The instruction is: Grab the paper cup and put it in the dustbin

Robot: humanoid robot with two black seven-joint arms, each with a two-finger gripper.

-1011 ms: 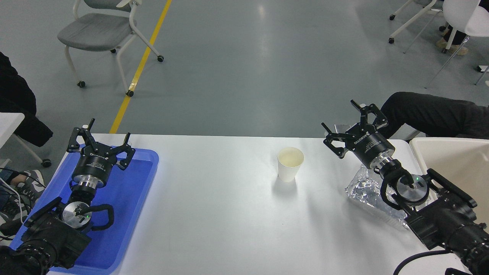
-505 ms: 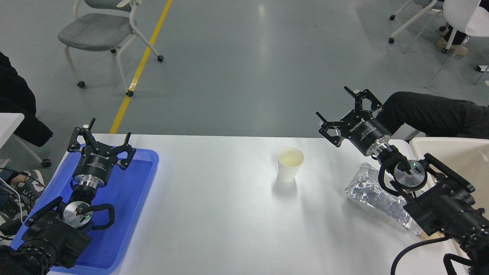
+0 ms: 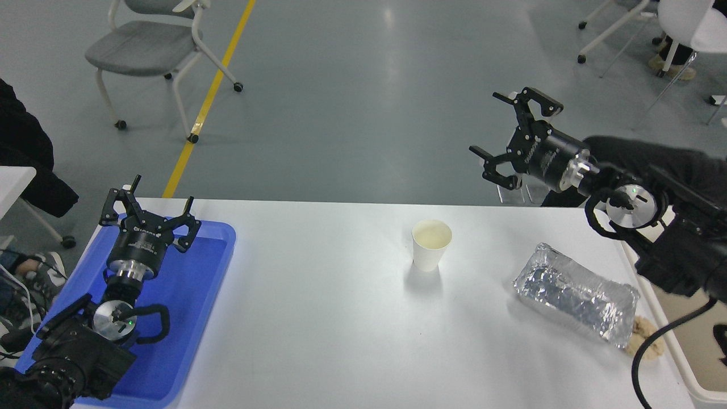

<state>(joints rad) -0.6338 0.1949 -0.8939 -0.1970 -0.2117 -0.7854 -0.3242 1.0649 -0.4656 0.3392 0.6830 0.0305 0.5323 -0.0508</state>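
While the paper cup [image 3: 431, 244] stands upright and untouched near the middle of the white table [image 3: 318, 318], nothing of the job looks done yet — the whole pick and drop remains. High above the table's far right edge hangs the right gripper [image 3: 502, 128], spread wide and empty, well apart from the cup. Only a sliver of the dustbin [image 3: 670, 352] shows at the right edge, beside a foil packet [image 3: 573, 292]. Over the blue tray [image 3: 193, 295] the left gripper [image 3: 149, 207] sits parked, open — holding nothing.

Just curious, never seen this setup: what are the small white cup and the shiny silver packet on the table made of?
The small white tapered cup looks like matte paper, with a rolled rim. The crumpled silver packet looks like metallic foil, wrinkled and reflective.
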